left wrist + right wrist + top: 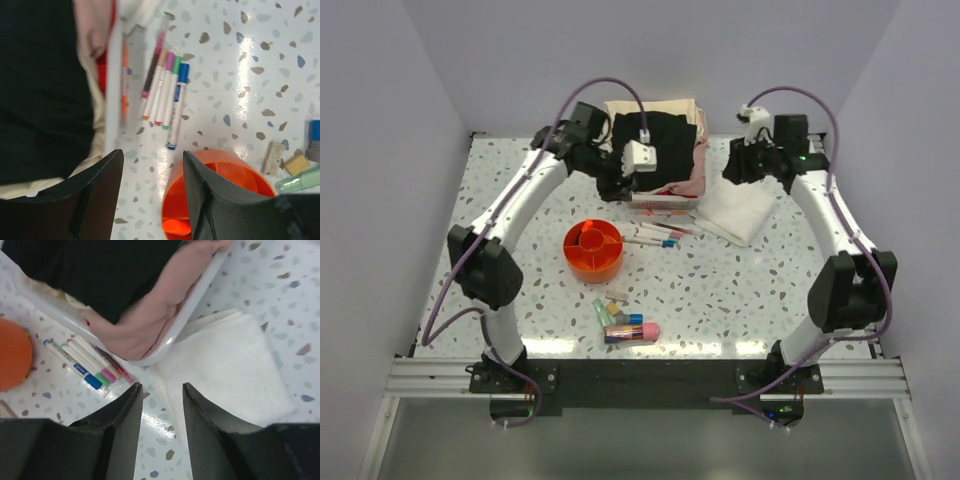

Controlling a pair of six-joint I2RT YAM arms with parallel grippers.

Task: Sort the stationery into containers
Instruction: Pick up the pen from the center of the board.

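Pens (165,95) lie just ahead of our left gripper (151,167), its jaws parted and empty, their long axes running away from it beside the basket (113,90). The orange tray (235,162) sits close below. Our right gripper (159,395), likewise parted, hangs over the white cloth (225,365), farther off.

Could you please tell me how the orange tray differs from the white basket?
The orange tray is round with divided compartments; the white basket is squarish. The tray holds a small orange item; the basket holds black and pink clothes. The tray sits out on the table; the basket stands at its far edge. Both are open-topped.
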